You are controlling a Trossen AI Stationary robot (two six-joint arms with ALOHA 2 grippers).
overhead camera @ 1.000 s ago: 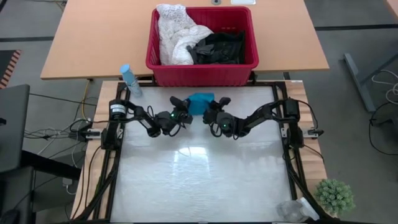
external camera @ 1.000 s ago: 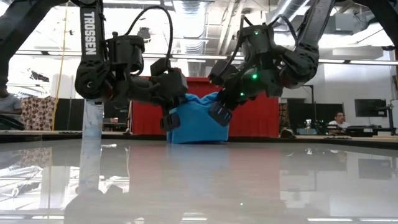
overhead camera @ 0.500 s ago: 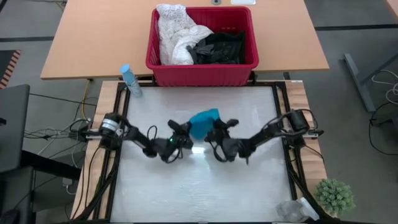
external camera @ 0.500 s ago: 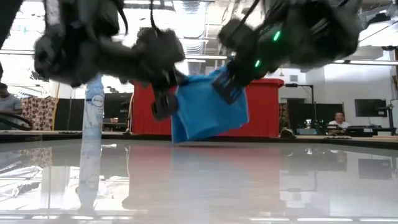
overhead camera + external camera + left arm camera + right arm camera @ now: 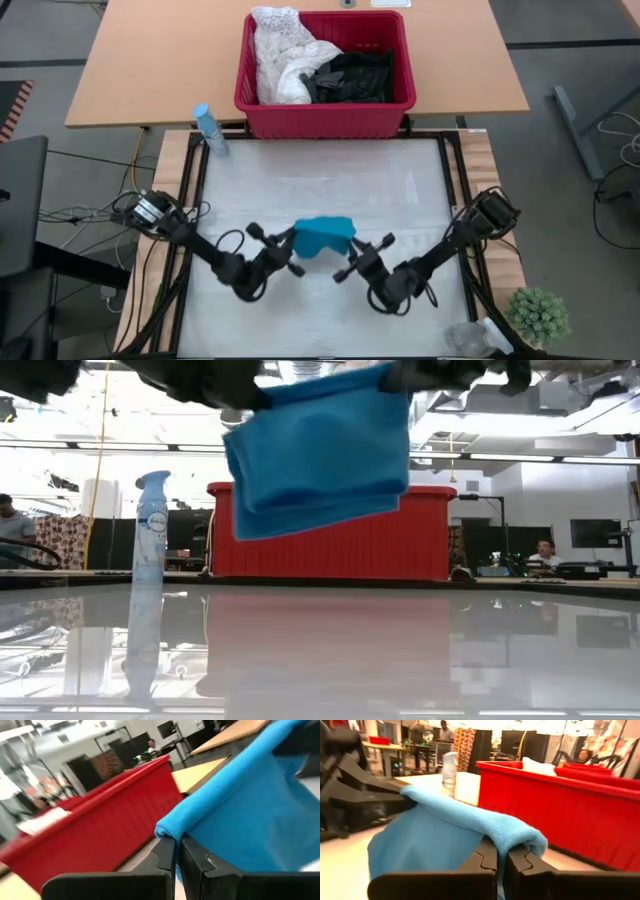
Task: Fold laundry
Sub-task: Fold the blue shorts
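A: Left gripper (image 5: 287,252) pinches one top corner of the teal garment (image 5: 322,236), which hangs clear above the table (image 5: 400,190).

B: Right gripper (image 5: 352,259) clamps the other corner. Risk: if the arms spread unevenly, the thin edge hold may slip and the cloth drop crumpled.

My left gripper (image 5: 291,254) and right gripper (image 5: 347,258), both raised off the table, arms angled inward; each pinches a corner of the teal cloth (image 5: 323,236).

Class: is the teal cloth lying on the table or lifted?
Lifted: the teal cloth hangs clear above the table, both grippers pinching its top corners.
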